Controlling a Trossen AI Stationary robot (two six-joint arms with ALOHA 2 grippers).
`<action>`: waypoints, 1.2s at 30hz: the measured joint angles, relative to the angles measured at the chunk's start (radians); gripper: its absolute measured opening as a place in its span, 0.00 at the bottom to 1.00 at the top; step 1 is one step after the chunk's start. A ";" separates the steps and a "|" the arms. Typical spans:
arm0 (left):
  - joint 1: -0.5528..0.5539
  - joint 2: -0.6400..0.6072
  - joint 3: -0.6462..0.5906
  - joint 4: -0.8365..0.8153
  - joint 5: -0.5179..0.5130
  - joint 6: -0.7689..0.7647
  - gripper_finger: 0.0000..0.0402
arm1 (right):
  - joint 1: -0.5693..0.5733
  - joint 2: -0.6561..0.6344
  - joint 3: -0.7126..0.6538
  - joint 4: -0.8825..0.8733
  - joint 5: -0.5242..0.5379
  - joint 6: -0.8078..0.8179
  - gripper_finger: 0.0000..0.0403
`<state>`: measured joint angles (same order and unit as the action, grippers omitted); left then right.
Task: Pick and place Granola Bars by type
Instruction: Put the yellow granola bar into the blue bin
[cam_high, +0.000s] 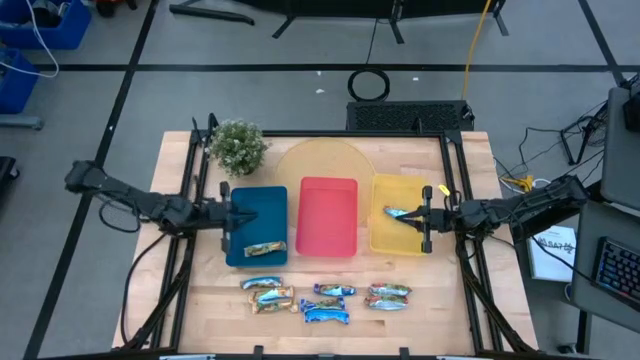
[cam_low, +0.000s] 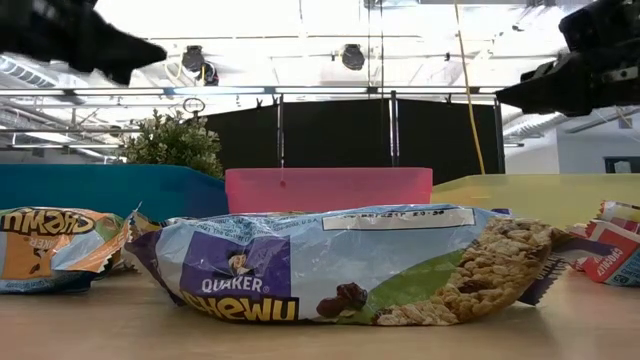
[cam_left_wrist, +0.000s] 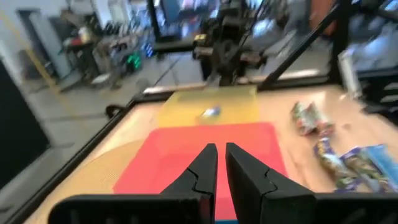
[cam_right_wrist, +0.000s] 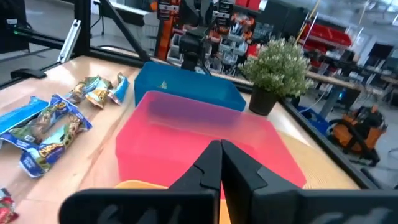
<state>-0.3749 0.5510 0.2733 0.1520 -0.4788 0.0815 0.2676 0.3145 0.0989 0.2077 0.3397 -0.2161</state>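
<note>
Nearest the low camera lies a blue-wrapped bar (cam_low: 340, 265); eight loose Granola Bars (cam_high: 325, 297) line the bench (cam_high: 470, 290) front. Left pincer (cam_high: 226, 216), fingers nearly pressed together and empty, hovers over the blue tray (cam_high: 262, 205), whose near end holds one bar (cam_high: 265, 249). Right pincer (cam_high: 427, 219), pressed together, hovers just beside a bar (cam_high: 400, 212) in the yellow tray (cam_high: 390, 240).

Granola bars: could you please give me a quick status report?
Left hand nearly shut, right hand shut, both empty: left hand over blue tray, right hand over yellow tray. One bar in blue, one in yellow. Nothing blocking.
</note>
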 joint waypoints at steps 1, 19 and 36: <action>-0.022 0.074 0.050 -0.022 -0.051 -0.008 0.11 | 0.000 0.000 -0.005 0.014 0.000 -0.004 0.00; -0.367 1.137 1.003 -0.883 -0.008 -0.633 0.13 | 0.000 0.000 -0.008 0.124 -0.004 0.013 0.00; -0.357 1.429 1.177 -0.957 0.275 -0.825 0.64 | 0.000 0.000 -0.008 0.114 -0.006 0.001 0.00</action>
<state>-0.7322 1.9803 1.4498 -0.8055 -0.2039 -0.7438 0.2680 0.3149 0.0906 0.3214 0.3340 -0.2154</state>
